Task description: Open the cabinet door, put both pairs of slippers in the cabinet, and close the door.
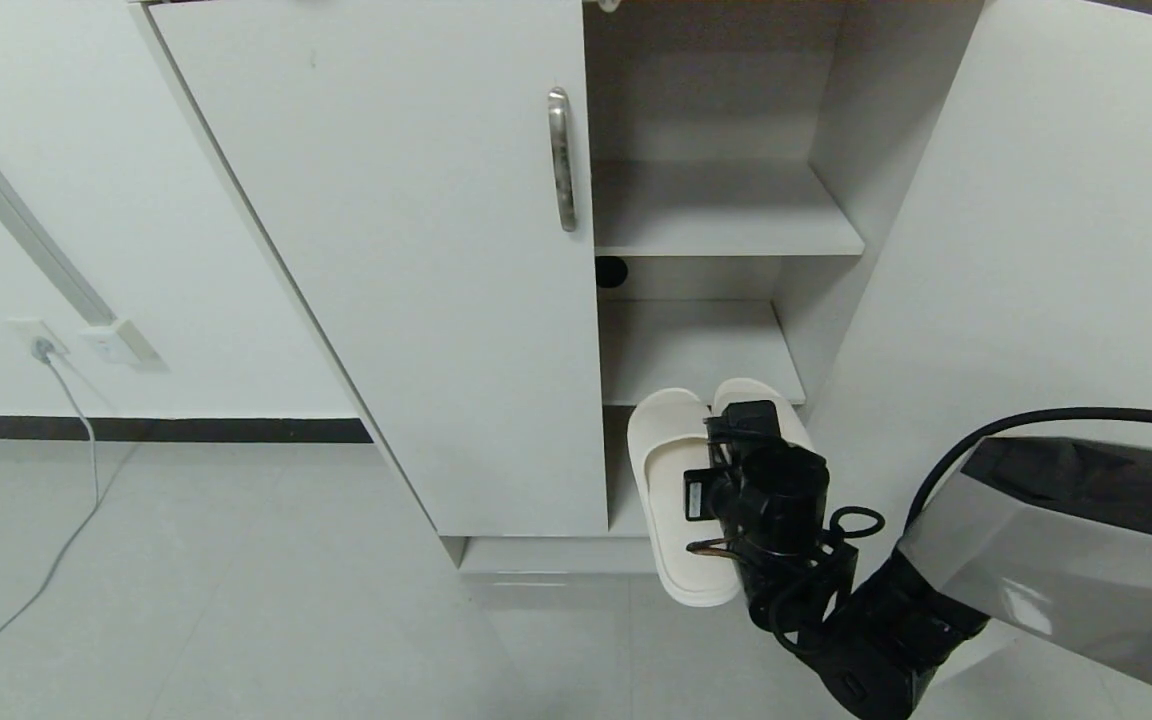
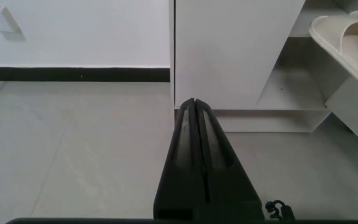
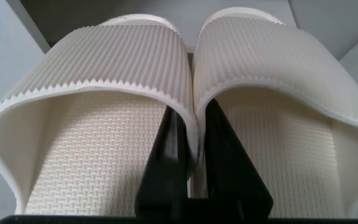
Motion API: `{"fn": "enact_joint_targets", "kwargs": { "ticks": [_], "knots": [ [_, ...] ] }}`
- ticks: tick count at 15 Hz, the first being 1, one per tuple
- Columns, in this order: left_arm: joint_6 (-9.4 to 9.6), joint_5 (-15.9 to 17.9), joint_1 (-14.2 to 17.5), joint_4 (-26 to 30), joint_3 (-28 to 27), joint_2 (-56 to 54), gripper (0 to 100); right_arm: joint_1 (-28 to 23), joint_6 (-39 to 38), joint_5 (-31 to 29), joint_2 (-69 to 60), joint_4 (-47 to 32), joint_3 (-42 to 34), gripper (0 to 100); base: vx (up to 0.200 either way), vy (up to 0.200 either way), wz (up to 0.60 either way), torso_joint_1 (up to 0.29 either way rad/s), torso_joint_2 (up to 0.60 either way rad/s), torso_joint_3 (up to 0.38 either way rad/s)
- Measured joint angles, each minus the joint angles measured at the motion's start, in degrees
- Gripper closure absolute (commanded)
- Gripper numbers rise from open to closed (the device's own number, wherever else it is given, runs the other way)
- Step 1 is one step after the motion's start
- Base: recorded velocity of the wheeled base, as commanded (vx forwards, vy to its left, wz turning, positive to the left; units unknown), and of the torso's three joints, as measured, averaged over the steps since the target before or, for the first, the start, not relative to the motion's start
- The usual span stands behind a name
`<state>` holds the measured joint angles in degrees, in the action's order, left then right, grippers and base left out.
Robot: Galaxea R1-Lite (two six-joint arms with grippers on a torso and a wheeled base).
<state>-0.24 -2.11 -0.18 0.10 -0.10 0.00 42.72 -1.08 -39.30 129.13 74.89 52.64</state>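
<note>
Pale grey floor tiles (image 1: 236,600) run up to a white wall with a black skirting strip (image 1: 136,429), and a white cabinet (image 1: 386,250) stands against it.

One pair of white slippers (image 1: 664,480) (image 3: 123,93) (image 2: 344,37) hangs in the air in front of the cabinet's open right half. The two lie side by side, soles down. Their toes point into the opening, about level with the front edge of the lower shelf (image 1: 691,350). Their heels stick out over the floor before the cabinet's base.

The right gripper (image 1: 736,425) (image 3: 194,124) carries them. Its black fingers (image 3: 229,162) reach in from the heel end, one into each slipper, and pinch together the two ribbed straps where they meet.

The left gripper (image 2: 194,109) hangs low over the tiles, apart from the slippers. Its fingers are pressed together with nothing between them, and it points towards the cabinet's base.

The left door (image 1: 386,300) is closed and has a vertical metal handle (image 1: 561,160) by its inner edge. The right door (image 1: 1036,250) is swung wide open. Inside, an upper shelf (image 1: 716,210) sits above the lower one, and a round dark hole (image 1: 612,271) shows in the back panel between them.

Farther left, a wall socket (image 1: 36,345) feeds a grey cable (image 1: 86,480) that trails down across the floor. A slanting strip of trunking (image 1: 16,220) ends at a small box just beside the socket.
</note>
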Motion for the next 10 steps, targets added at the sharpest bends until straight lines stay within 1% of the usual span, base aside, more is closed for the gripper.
{"fn": "enact_joint_targets", "kwargs": {
  "ticks": [9,10],
  "knots": [
    [-0.07,0.04,-0.04,0.0,0.0,0.0,100,-0.11,0.29,-0.02,0.3,0.07,0.24,100,0.2,0.0,0.0,0.001,0.0,0.002],
    [-0.09,0.01,0.0,-0.02,0.0,0.0,100,-0.16,0.38,-0.02,0.3,0.02,0.48,100,0.0,0.0,0.0,0.0,0.0,0.0]
  ]
}}
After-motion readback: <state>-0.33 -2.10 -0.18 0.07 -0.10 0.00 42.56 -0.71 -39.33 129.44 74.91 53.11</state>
